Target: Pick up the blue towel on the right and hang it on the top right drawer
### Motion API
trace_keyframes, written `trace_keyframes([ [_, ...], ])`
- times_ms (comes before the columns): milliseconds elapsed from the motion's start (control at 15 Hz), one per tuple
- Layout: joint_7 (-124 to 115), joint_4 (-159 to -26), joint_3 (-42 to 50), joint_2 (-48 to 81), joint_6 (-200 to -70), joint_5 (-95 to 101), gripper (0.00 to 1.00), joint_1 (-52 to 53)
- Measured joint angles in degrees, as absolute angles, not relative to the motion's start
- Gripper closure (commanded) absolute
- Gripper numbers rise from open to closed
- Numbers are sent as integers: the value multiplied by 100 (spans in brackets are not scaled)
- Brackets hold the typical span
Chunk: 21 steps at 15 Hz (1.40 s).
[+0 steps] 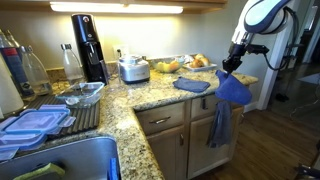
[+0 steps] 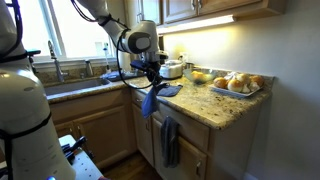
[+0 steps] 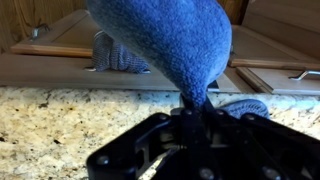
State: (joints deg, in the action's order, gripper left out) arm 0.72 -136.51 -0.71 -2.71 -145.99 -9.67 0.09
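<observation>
My gripper (image 1: 233,62) is shut on the blue towel (image 1: 236,92), which hangs limp from the jaws above the counter's front edge. Both also show in an exterior view, gripper (image 2: 152,72) and towel (image 2: 149,102). In the wrist view the towel (image 3: 165,40) bunches out of the closed jaws (image 3: 195,112). The top right drawer (image 1: 202,105) is a light wood front just under the counter edge, below and to the left of the held towel. A darker grey-blue towel (image 1: 219,127) hangs in front of the cabinet there.
A second blue towel lies folded flat on the granite counter (image 1: 192,85), close to the gripper. A tray of fruit and bread (image 2: 232,84), a toaster (image 1: 133,69), a black appliance (image 1: 88,45), bottles and a sink (image 1: 70,160) are on the counter.
</observation>
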Motion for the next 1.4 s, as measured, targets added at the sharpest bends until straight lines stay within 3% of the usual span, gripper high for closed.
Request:
trace_keyframes([
  [933,250,-13817,-100,-332,-14616,-1238,95,127],
  [1400,275,-14503,-290,-426,-15302,-1765,95,464],
])
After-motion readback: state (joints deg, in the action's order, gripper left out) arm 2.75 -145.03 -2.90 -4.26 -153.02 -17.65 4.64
